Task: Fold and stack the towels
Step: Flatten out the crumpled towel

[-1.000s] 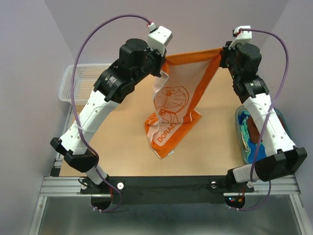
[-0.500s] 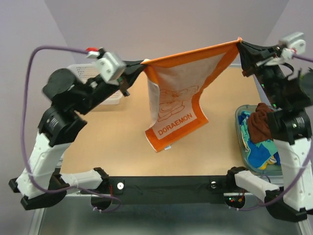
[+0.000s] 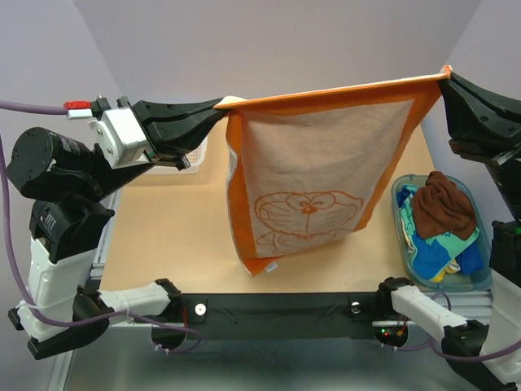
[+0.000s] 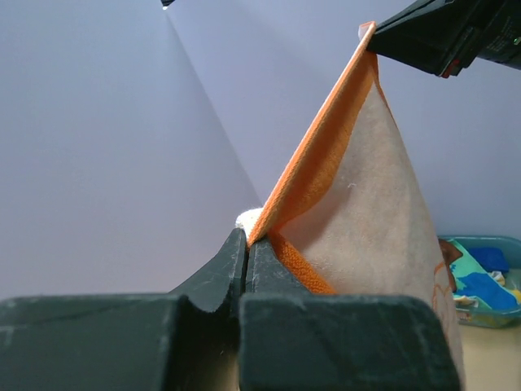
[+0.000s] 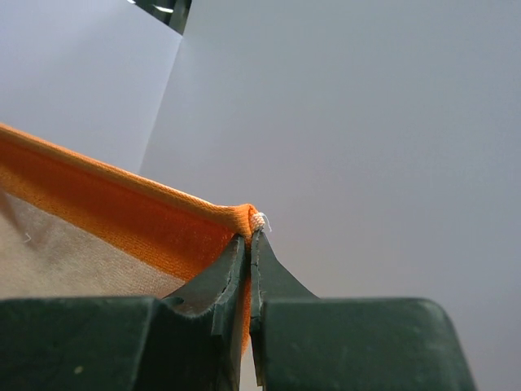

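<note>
High above table (image 3: 163,236), orange towel (image 3: 326,155), top edge taut

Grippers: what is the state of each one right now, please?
Left gripper: closed on one top corner of the orange towel.
Right gripper: closed on the other top corner of the same towel.
</note>
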### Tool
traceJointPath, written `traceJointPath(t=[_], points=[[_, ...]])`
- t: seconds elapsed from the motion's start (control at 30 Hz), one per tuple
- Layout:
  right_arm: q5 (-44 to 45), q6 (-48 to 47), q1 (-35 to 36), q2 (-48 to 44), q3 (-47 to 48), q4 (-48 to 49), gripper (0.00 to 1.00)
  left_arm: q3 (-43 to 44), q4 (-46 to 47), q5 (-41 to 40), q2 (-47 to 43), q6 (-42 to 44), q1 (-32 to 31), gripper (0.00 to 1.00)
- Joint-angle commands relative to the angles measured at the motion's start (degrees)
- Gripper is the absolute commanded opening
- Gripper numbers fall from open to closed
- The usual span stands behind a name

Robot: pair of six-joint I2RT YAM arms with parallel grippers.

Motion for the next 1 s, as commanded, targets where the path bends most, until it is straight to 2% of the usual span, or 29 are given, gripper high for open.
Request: traceJointPath(t=[0.0, 0.1, 0.2, 0.27, 0.47, 0.6, 0.8, 0.97], points=[[8.21, -0.56, -1.99, 2.36, 4.7, 3.1, 0.01, 5.15, 7.02, -3.93, -0.9, 0.99, 0.79, 0.0], [11.45, 0.23, -1.99, 5.6, 4.97, 4.24, 0.0, 7.17, 7.47, -14.7, 3.48, 2.47, 0.79, 0.0], [16.02, 0.23, -1.99, 9.56, 3.57, 6.08, 0.01, 10.68, 4.76, -20.89, 8.23, 5.73, 1.14, 0.0], [20.31, -0.12, -2.08, 13.49, 2.86, 7.57, 0.01, 11.48, 4.22, -24.06, 12.8, 6.43, 3.76, 0.0], [26.31, -1.79, -1.99, 23.35, -1.43, 13.8, 0.0, 8.5, 8.16, -20.12, 23.79, 1.7, 17.02, 0.0], [26.41, -2.58, -1.99, 30.11, -5.92, 18.91, 0.01, 8.41, 9.66, -17.39, 31.44, -0.77, 21.43, 0.0], [25.62, -3.46, -1.99, 36.19, -16.01, 29.71, 0.0, 9.46, 11.95, -15.81, 42.69, 0.1, 23.99, 0.0], [26.23, -5.92, -1.99, 42.78, -18.5, 34.39, 0.01, 10.25, 11.86, -16.42, 50.25, 0.46, 24.96, 0.0]])
